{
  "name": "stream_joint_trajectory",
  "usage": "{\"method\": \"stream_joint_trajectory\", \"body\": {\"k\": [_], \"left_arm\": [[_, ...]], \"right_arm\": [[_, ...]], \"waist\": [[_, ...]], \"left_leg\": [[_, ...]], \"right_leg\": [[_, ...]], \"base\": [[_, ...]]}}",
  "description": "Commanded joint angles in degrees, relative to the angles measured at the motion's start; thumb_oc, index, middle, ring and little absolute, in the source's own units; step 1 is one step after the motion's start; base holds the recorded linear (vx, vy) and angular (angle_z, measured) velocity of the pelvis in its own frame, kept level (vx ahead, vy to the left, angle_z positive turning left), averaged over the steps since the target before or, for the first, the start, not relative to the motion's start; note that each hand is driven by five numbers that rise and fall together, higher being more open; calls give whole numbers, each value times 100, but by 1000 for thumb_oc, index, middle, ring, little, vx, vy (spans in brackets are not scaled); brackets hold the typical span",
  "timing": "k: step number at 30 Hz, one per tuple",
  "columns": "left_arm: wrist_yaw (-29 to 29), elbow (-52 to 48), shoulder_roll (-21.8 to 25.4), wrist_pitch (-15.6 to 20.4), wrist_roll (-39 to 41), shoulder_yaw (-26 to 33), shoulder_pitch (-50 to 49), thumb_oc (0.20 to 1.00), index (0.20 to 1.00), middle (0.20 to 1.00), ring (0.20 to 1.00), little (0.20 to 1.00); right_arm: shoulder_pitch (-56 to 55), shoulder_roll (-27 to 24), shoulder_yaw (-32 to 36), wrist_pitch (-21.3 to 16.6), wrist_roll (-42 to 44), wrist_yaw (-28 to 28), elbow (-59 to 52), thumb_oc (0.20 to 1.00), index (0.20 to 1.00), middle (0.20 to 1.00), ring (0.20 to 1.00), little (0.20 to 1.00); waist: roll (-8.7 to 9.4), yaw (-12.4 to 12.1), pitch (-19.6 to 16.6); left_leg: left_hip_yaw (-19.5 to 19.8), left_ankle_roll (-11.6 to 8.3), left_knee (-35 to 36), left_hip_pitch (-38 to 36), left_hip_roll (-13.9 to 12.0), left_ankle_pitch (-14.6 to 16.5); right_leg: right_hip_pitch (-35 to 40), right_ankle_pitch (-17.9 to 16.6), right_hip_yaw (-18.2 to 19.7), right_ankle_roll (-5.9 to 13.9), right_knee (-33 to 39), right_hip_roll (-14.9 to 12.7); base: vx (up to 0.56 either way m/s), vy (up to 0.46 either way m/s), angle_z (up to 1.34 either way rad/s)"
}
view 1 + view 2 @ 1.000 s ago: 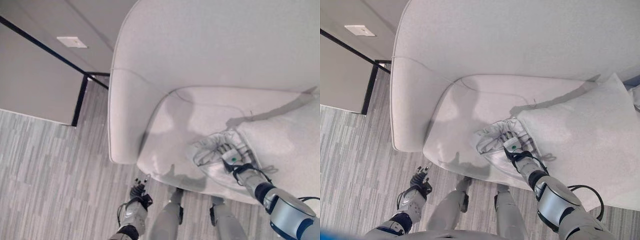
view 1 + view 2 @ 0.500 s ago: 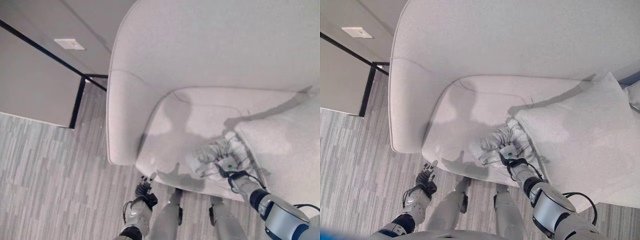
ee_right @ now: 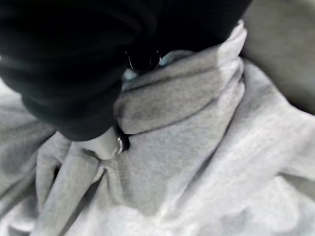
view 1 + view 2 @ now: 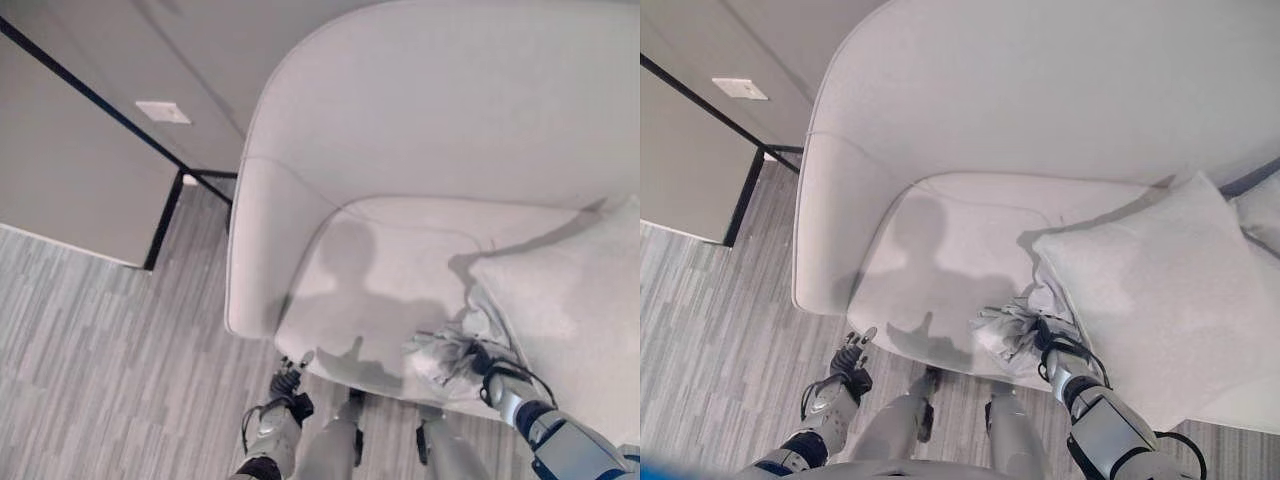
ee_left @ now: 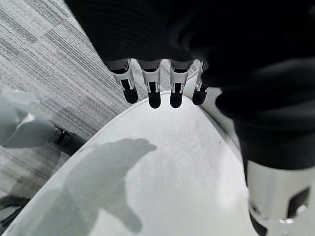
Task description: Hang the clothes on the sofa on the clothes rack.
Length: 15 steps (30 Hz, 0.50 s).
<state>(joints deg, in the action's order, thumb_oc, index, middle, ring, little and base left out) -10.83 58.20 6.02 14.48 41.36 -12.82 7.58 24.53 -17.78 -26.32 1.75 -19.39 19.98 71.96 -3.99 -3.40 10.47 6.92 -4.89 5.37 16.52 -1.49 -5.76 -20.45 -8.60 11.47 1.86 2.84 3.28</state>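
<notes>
The sofa (image 4: 1040,110) is the biggest thing here: a pale, felt-like shell with a tall curved back, a rounded arm on the robot's left and a smooth seat pad. A large square cushion (image 4: 1160,300) of nubbly off-white cloth leans on the seat at the robot's right. Under the sofa the floor (image 4: 90,330) is grey carpet in short striped planks. Behind it stands a beige wall (image 4: 60,170) crossed by a thin black frame (image 4: 165,215), with a small white plate (image 4: 162,111) higher up.

The clothes (image 4: 1012,330) are a soft, light grey, knit-looking garment, bunched into creased folds at the front edge of the seat, touching the cushion's lower corner. The right robot hand (image 3: 106,142) is buried in those folds, with cloth gathered round its dark cover; I cannot tell how its fingers stand.

The left robot hand (image 5: 160,86) hangs low beside the sofa's front left corner, fingers straight and holding nothing.
</notes>
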Motion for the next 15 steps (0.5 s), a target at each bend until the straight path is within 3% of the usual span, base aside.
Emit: {"method": "stream_joint_trajectory", "body": {"k": [1,3,6,7,8,10,15], "left_arm": [[18,273,225,15,-260,150,-1,1000,1000,1000,1000,1000],[31,260,234,-2,-225,180,-25,1000,1000,1000,1000,1000],[68,130,248,-67,-82,174,-169,1000,1000,1000,1000,1000],[68,130,248,-67,-82,174,-169,1000,1000,1000,1000,1000],[93,-111,221,-115,33,158,-314,1000,1000,1000,1000,1000],[137,-289,208,-208,55,99,-452,1000,1000,1000,1000,1000],[262,-527,130,-345,154,-7,-655,1000,1000,1000,1000,1000]], "right_arm": [[-616,-202,474,-533,2721,145,-436,200,200,200,200,200],[-712,-201,592,-605,3053,57,-660,200,200,200,200,200],[-1051,-136,1003,-919,4518,-170,-1585,200,200,200,200,200],[-1051,-136,1003,-919,4518,-170,-1585,200,200,200,200,200],[-1252,-58,1263,-1123,5530,-355,-2208,200,200,200,200,200],[-1438,2,1420,-1223,6233,-488,-2680,200,200,200,200,200],[-1412,267,1643,-1553,7512,-672,-3434,200,200,200,200,200]], "waist": [[340,171,-393],[373,191,-451],[463,230,-566],[463,231,-569],[510,246,-645],[543,268,-757],[586,209,-1004]], "left_leg": [[-224,86,-37,-111,102,198],[-229,84,-37,-117,92,201],[-273,71,-37,-219,45,235],[-273,71,-37,-216,45,234],[-315,60,-37,-328,0,269],[-342,54,-37,-370,-13,284],[-385,53,-37,-591,-41,338]], "right_leg": [[286,453,411,477,118,-381],[283,455,400,479,115,-379],[381,472,389,490,120,-369],[378,472,389,490,120,-369],[477,490,402,503,122,-375],[513,491,404,513,132,-375],[712,510,420,512,151,-373]], "base": [[0,0,0],[0,0,0],[0,0,0],[15,-5,-7],[21,-7,-7],[27,-10,-7],[45,-25,-14]]}}
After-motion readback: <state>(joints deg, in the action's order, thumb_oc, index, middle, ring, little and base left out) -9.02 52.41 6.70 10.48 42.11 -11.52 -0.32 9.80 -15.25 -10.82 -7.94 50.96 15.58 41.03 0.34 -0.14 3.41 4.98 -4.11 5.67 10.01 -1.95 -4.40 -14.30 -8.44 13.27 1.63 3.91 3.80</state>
